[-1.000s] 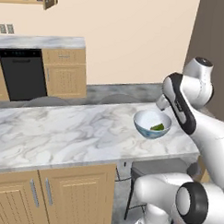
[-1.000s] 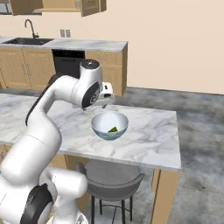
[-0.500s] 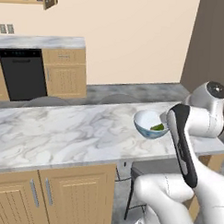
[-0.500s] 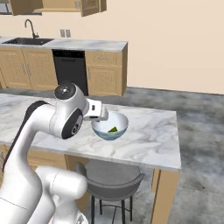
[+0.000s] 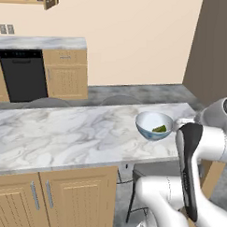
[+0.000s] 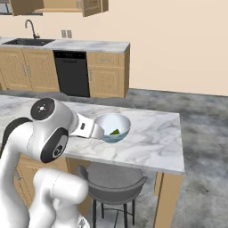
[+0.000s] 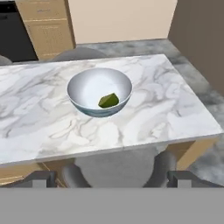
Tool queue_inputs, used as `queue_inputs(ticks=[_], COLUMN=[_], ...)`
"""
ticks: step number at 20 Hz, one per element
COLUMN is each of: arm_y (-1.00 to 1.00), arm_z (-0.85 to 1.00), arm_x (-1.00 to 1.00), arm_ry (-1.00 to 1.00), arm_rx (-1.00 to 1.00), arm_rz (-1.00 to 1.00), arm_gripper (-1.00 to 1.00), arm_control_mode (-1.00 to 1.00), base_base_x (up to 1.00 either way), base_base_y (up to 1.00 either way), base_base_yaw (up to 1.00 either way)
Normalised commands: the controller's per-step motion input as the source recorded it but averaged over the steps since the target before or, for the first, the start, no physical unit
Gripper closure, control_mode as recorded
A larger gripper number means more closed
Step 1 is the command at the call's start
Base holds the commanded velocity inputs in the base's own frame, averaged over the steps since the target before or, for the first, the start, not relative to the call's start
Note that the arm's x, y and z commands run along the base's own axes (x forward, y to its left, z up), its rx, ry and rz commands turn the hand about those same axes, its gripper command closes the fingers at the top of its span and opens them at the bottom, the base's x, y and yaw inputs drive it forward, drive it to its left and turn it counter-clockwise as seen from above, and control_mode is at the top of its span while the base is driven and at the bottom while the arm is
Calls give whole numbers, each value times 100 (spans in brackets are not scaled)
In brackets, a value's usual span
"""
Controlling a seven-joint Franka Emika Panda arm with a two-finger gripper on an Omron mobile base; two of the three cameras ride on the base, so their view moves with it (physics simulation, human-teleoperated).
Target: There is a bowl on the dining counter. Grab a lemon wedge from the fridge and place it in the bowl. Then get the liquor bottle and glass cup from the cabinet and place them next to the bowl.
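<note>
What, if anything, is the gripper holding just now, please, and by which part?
Nothing: the gripper is open and empty, drawn back from the bowl, where the lemon wedge already lies.

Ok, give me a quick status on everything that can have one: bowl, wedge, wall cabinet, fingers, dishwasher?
bowl: upright on the dining counter, near its end.
lemon wedge: lying inside the bowl.
cabinet: door swung open.
gripper: fingers spread wide, holding nothing, pulled back off the counter's edge.
dishwasher: shut.
stool: tucked under the counter.
</note>
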Motion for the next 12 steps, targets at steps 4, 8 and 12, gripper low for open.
queue_inputs(ticks=[4,8,12], arm_y=[-20,0,0], arm_z=[-7,0,0], arm_x=[-54,0,0], arm_ry=[-19,0,0], arm_rx=[8,0,0], arm_rz=[-12,0,0], arm_gripper=[-100,-100,-100], arm_control_mode=[100,100,100], base_base_x=[-13,-24,-1], base_base_y=[-13,-80,-100], base_base_yaw=[-2,1,10])
